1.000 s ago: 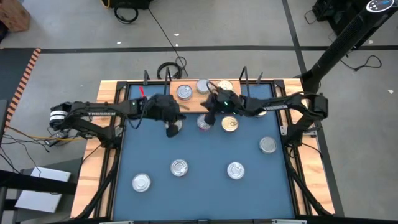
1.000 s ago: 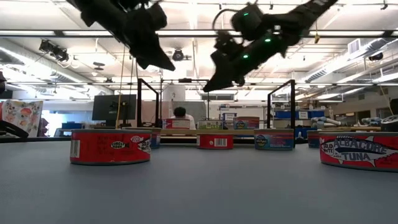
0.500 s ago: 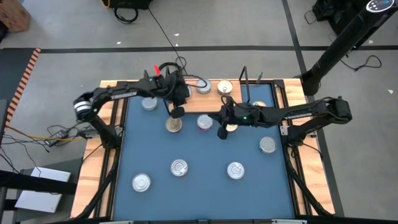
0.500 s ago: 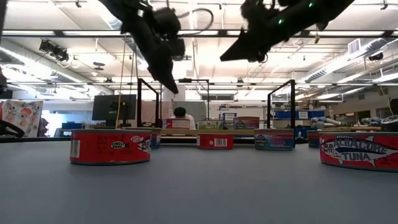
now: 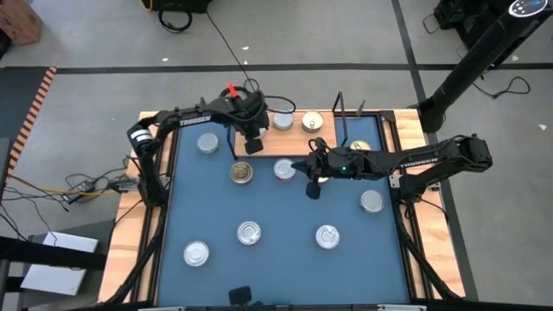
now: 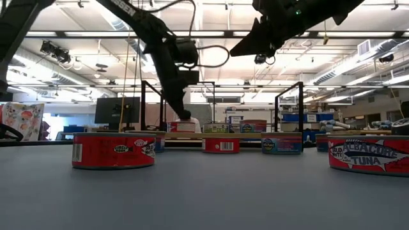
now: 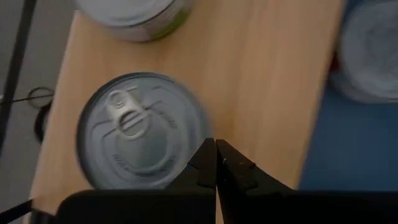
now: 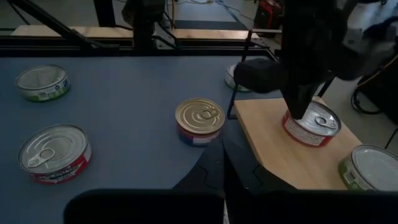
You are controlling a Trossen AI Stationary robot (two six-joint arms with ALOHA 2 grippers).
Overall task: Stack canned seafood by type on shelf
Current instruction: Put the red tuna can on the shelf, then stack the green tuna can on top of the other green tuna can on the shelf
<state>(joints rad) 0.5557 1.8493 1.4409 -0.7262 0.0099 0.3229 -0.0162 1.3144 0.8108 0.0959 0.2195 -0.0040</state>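
Fingers of the left gripper (image 7: 216,163) are pressed together, empty, just above a silver-topped tin (image 7: 142,132) on the shelf (image 7: 261,81). The right gripper (image 5: 313,187), fingers also together, hangs over the table (image 5: 276,255) beside the shelf. Those tins look stiff, smooth-sided, probably slippery; gripping across the rim seems safest.

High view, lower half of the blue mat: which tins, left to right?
Lowest-left tin → tin with the clear pull tab → centre-right tin → rightmost tin, which lies a little farther up the picture than the others.
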